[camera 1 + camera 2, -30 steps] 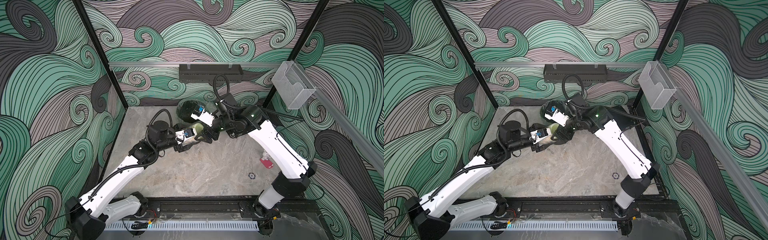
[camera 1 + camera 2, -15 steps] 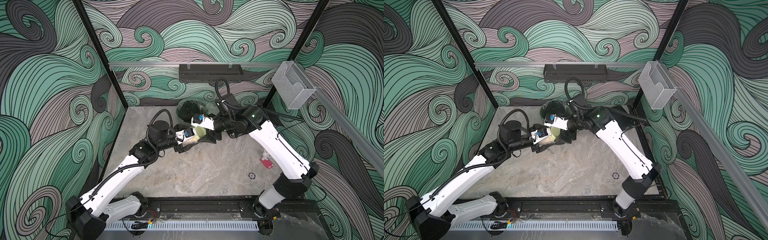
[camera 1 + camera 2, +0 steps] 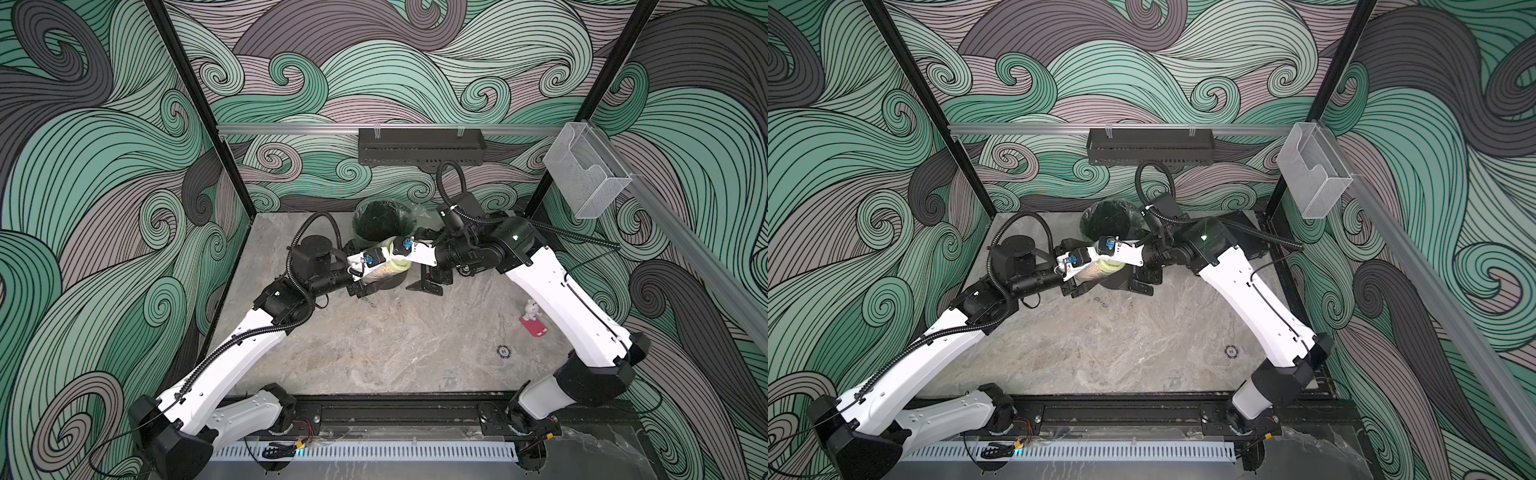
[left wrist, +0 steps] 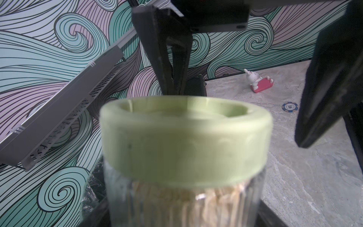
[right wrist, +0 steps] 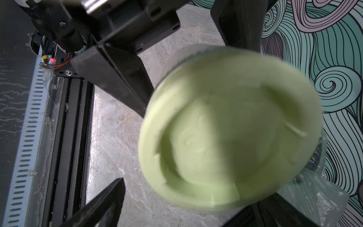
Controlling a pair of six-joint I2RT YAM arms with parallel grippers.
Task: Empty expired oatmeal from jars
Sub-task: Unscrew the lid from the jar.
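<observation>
The table is mostly bare, and both arms meet over its far end. Just beyond the two pincers stands the black-lined bin, its mouth open.

The left pincer is clenched on the jar, holding it by the glass body, off the table and tipped over so that its top points at the right pincer. The right pincer is spread wide, one finger on either side of the lid with neither touching it.

I'd say the glass is stiff, smooth and breakable, so the body grip wants to be firm and low. The pale green lid looks like the grippier part, and its side wall is where the right pincer should close to twist. The oatmeal under the lid is dry and flaky, so I expect it to be light and to scatter easily once the jar is open.

Little stands in the way. A rabbit figure and a chip lie well to the right of the right pincer. The fingers are the closest crowding.
</observation>
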